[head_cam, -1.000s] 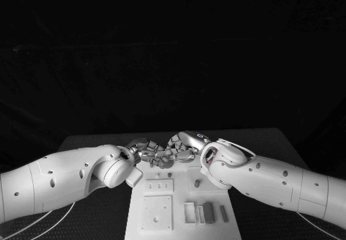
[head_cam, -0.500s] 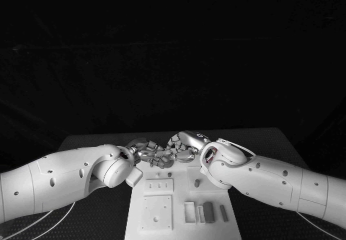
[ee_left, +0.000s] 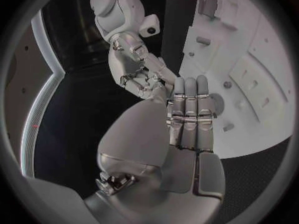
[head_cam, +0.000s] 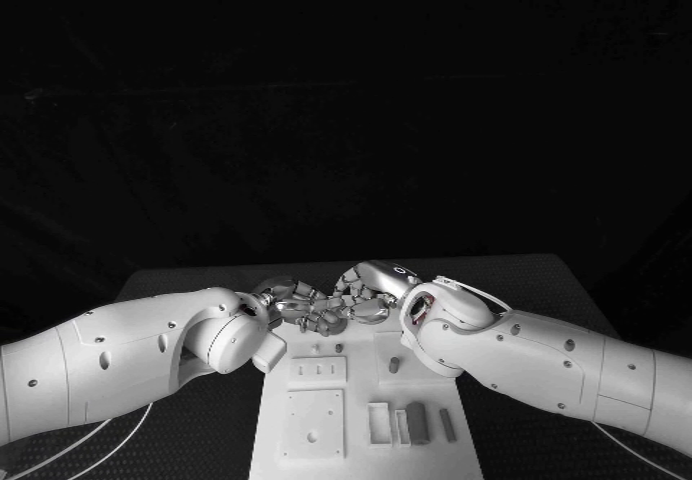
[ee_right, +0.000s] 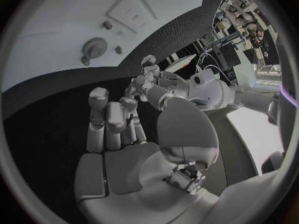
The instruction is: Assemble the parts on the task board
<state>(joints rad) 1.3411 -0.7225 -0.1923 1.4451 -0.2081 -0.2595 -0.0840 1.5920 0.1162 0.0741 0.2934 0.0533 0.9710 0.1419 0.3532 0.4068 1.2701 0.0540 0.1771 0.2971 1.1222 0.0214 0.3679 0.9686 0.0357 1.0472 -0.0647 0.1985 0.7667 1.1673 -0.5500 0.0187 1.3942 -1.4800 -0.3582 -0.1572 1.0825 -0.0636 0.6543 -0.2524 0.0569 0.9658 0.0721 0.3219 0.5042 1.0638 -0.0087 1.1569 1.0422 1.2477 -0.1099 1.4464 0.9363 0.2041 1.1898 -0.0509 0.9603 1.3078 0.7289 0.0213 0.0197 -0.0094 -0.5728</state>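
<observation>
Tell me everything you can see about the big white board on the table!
The task board is a long, flat white plate that looks like plastic, lying flat on the black table. It has raised square panels with small holes. Grey parts sit in slots near its close end. The left hand and the right hand meet over its far end; whether they touch it cannot be told.

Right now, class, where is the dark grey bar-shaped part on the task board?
In the head view, the dark grey bar lies at the near right of the task board, beside the pale rectangular frame, under the right arm.
</observation>
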